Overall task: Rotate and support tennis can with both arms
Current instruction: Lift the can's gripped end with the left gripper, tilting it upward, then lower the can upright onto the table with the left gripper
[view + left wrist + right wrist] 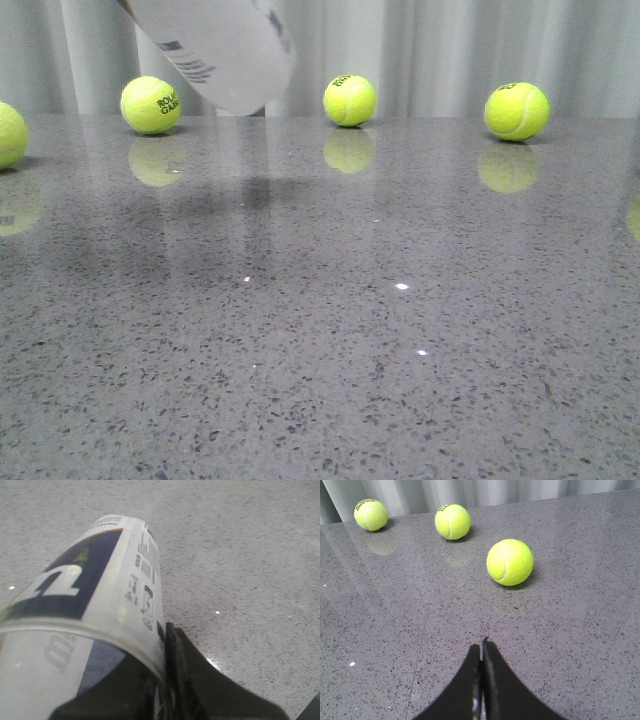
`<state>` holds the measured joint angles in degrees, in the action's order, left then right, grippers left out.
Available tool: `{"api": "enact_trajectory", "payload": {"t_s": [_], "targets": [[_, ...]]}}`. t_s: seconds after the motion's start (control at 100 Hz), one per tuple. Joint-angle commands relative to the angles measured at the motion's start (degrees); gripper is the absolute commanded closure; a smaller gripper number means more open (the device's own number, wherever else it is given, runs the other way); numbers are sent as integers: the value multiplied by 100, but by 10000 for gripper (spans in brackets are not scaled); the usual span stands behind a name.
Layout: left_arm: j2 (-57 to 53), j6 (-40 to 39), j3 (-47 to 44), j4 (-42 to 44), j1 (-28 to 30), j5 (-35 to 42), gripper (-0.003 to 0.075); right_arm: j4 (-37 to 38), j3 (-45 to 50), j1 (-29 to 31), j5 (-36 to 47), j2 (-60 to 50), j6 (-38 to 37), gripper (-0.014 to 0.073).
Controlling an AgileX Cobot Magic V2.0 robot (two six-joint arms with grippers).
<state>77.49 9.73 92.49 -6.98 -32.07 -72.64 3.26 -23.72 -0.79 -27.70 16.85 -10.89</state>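
The tennis can [215,50] hangs tilted in the air at the top left of the front view, its closed end pointing down toward the table [400,320]. In the left wrist view the can [100,580] shows its navy panel with the white n. My left gripper [161,650] is shut on the can's wall near its rim. One black finger [175,645] lies outside the wall, and the other shows as a dark shape through the plastic. My right gripper [482,647] is shut and empty, low over the bare table, away from the can. Neither gripper shows in the front view.
Yellow-green tennis balls sit along the table's far edge by the curtain [150,105] [350,100] [516,110], one more at the left edge [8,135]. In the right wrist view three balls lie ahead of the fingers, the nearest [510,562] a short way off.
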Motion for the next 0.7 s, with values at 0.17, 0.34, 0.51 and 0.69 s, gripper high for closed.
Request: {"api": "enact_trajectory", "payload": {"t_s": [0.17, 0.34, 0.51, 0.69], "targets": [[-136, -126, -96, 212, -60, -44, 741, 9, -156, 35, 455, 44, 4, 659], [-47, -126, -292, 223, -46, -44, 741, 9, -156, 35, 455, 44, 4, 659], [27, -116, -292, 212, -46, -44, 740, 9, -156, 35, 455, 44, 4, 659], [32, -116, -292, 166, -46, -44, 739, 9, -156, 35, 455, 44, 4, 659]]}}
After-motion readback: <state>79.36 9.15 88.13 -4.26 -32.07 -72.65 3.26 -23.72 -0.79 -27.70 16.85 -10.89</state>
